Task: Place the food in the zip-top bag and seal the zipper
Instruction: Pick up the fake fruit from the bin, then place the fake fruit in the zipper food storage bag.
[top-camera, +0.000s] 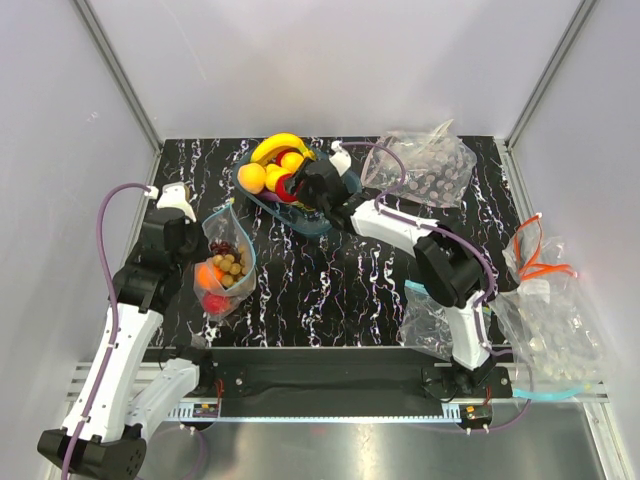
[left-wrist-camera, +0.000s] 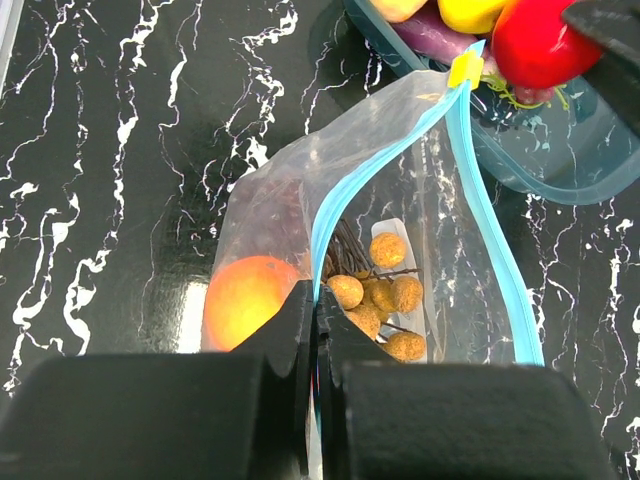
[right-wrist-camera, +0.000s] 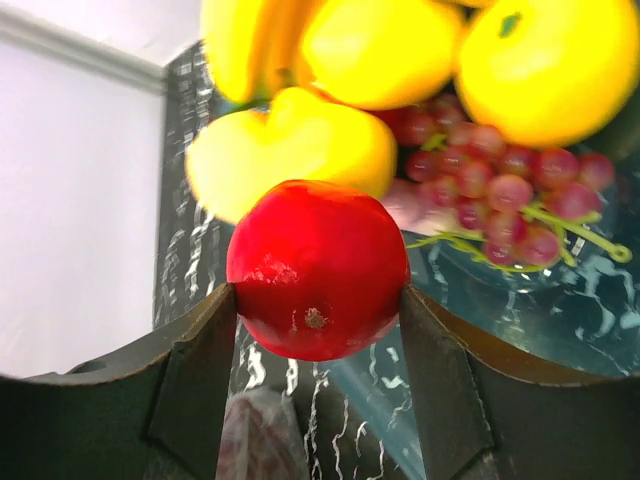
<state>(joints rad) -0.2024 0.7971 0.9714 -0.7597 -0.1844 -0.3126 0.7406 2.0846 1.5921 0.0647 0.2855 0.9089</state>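
Table (top-camera: 330, 290): you see glossy black with white marble-like veining.
Zip-top bag (left-wrist-camera: 280, 190): thin clear plastic, shiny and creased.
Zipper (left-wrist-camera: 494, 220): smooth plastic strip.
Red apple (right-wrist-camera: 315, 268): you'll find it smooth, glossy, faintly scuffed.
Bowl (left-wrist-camera: 560, 175): translucent plastic, smooth.

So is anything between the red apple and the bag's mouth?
Nothing visible. The right gripper holds the red apple over the bowl, beside the open mouth of the zip-top bag, which the left gripper pinches by its zipper.

Nothing readable is showing in any of the three views: no text, label, brand, number or sign is coming through legibly anywhere.
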